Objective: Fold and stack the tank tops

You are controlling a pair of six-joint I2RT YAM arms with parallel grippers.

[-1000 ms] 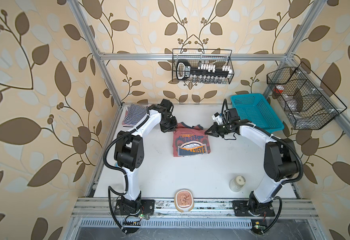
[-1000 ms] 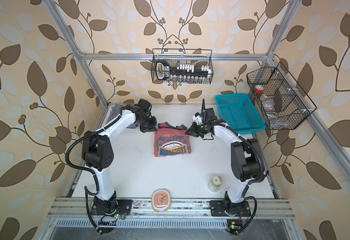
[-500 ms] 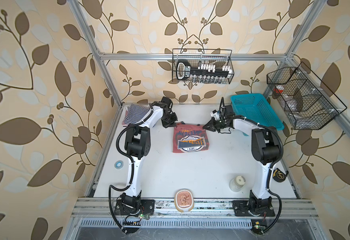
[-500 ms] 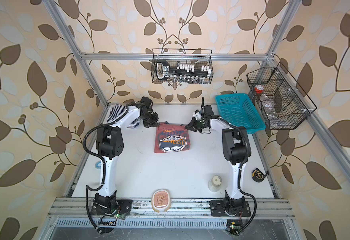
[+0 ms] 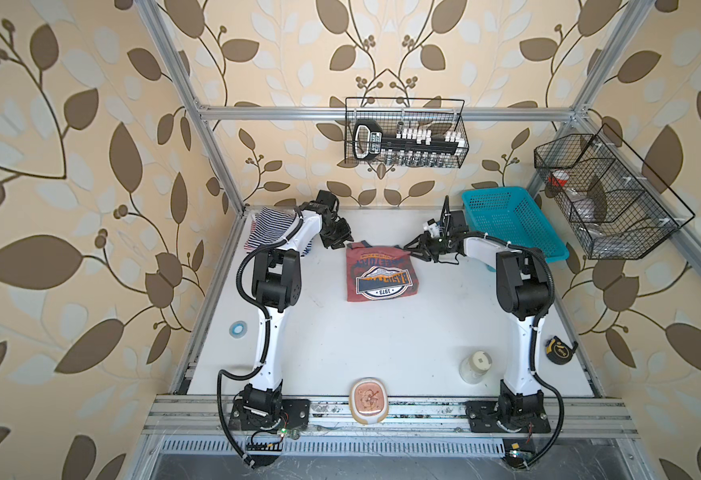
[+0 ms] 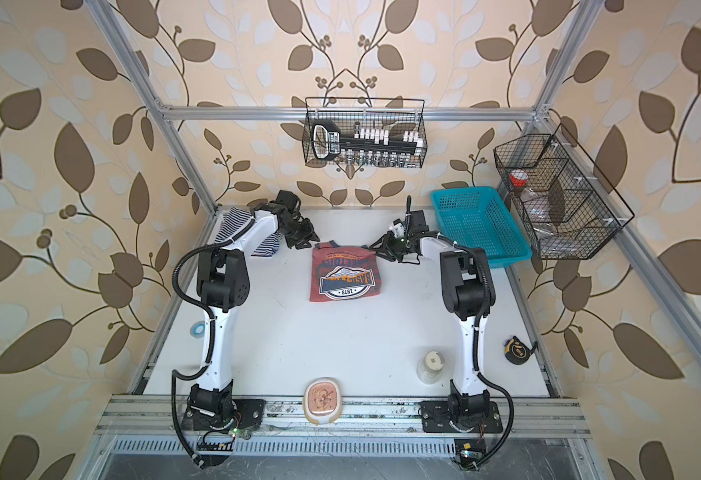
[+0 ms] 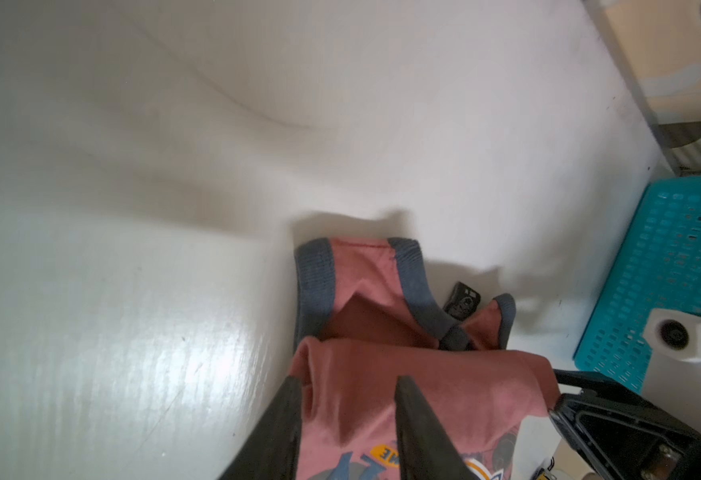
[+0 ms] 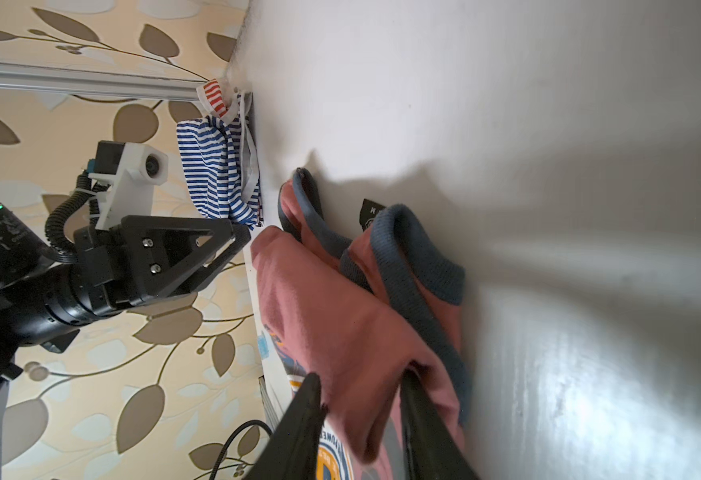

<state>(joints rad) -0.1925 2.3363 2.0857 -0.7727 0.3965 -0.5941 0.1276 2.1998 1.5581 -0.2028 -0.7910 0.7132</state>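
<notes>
Both top views show us the red top [image 5: 380, 274] [image 6: 344, 276] folded into a rough rectangle, badge print up. It lies on the surface [image 5: 361, 332] toward the back, between the two arms. The left gripper [image 5: 342, 245] [image 6: 305, 243] sits low at its far left corner, and the right gripper [image 5: 413, 251] [image 6: 377, 250] sits low at its far right corner. The navy striped top [image 5: 267, 230] [image 6: 234, 222] is heaped in the back left corner, partly under the left arm. A basket [image 5: 502, 193] stands at the back right.

From the left wrist view we see the left gripper [image 7: 346, 382] with its jaws apart, released. The red top's [image 7: 382, 395] folded edge lies slack between them. Its dark-trimmed straps reach out beyond onto the surface, with a small black label beside them.

From the right wrist view we see the right gripper [image 8: 361, 376] with its jaws likewise parted, released. A soft fold of the red top [image 8: 332, 324] lies between the fingers. Farther off, the navy striped top [image 8: 215, 166] is bunched against the wall, and the red striped top [image 8: 213, 97] peeks out behind it.
</notes>
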